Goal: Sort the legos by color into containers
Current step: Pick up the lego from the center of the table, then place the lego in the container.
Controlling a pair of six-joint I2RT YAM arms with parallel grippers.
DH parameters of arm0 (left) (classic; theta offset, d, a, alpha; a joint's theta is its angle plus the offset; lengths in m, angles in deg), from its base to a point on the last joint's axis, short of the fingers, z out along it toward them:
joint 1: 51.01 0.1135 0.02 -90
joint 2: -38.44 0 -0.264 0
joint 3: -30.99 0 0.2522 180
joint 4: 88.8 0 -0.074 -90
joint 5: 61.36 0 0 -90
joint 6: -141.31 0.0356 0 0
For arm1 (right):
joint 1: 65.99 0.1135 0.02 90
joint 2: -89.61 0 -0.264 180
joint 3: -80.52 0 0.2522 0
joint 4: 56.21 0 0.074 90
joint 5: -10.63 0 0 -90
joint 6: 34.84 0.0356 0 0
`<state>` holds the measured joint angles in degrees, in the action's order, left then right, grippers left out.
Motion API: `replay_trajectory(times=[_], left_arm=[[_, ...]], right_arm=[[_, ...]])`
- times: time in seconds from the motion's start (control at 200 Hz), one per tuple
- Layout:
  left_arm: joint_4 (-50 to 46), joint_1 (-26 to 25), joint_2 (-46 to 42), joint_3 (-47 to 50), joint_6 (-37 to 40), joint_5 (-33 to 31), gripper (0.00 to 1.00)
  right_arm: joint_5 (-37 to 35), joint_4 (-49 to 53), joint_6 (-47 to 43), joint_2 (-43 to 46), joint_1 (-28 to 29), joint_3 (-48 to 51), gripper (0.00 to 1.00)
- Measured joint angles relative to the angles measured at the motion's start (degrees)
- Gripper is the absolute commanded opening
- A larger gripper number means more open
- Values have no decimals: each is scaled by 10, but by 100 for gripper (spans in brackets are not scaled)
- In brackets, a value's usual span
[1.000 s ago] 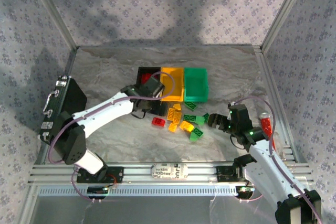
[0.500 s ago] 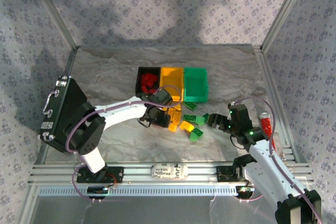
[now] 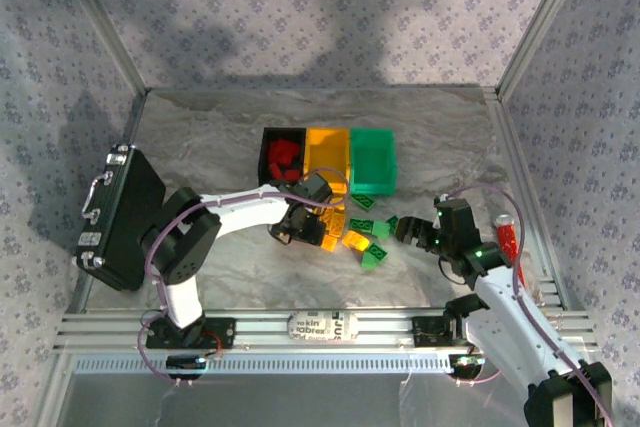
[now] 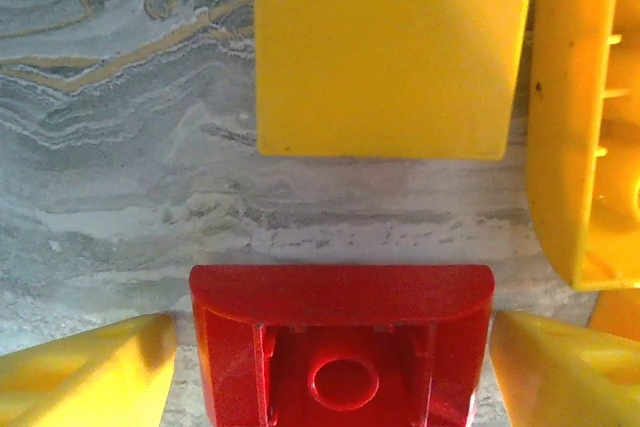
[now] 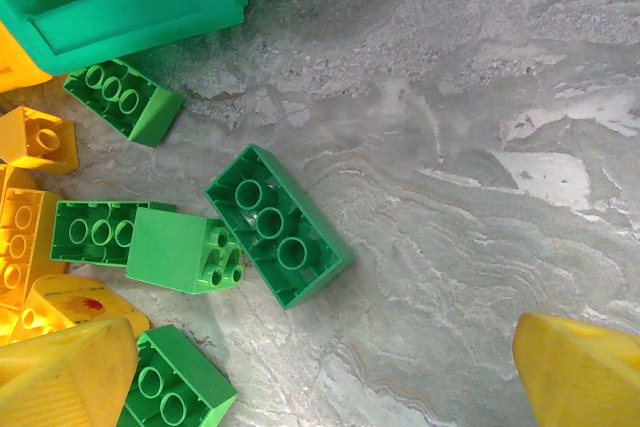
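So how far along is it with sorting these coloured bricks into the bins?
Early on. Done: several red plastic bricks lie in the black rectangular bin. In hand: the left hand straddles another red studded brick on the table; a firm grip isn't clear. The right hand hangs open. Left: green studded bricks and yellow-orange bricks lie loose, and the green plastic bin looks empty.

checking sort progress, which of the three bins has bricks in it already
The black bin, at the left end of the row: red bricks lie inside it, while the yellow-orange bin and green bin look empty.
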<state>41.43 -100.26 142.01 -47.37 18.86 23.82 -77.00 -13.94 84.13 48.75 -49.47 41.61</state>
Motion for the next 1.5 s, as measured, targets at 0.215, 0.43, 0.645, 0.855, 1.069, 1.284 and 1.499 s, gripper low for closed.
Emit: replay_trajectory(times=[0.215, 0.43, 0.645, 0.855, 1.069, 1.284, 1.499], left_arm=[[0, 0, 2, -9, -3, 4, 54], [-9, 0, -1, -11, 1, -6, 52], [-35, 39, -70, -13, 19, -10, 52], [-47, 126, -109, -83, 55, -6, 51], [-57, 206, -66, -205, 96, 18, 60], [-63, 223, 12, -303, 122, 33, 91], [-47, 200, -58, -212, 118, 35, 91]], right_arm=[[0, 0, 0, 0, 0, 0, 99], [0, 0, 0, 0, 0, 0, 99], [0, 0, 0, 0, 0, 0, 99], [0, 0, 0, 0, 0, 0, 99], [0, 0, 0, 0, 0, 0, 99], [0, 0, 0, 0, 0, 0, 99], [1, 0, 0, 0, 0, 0, 98]])
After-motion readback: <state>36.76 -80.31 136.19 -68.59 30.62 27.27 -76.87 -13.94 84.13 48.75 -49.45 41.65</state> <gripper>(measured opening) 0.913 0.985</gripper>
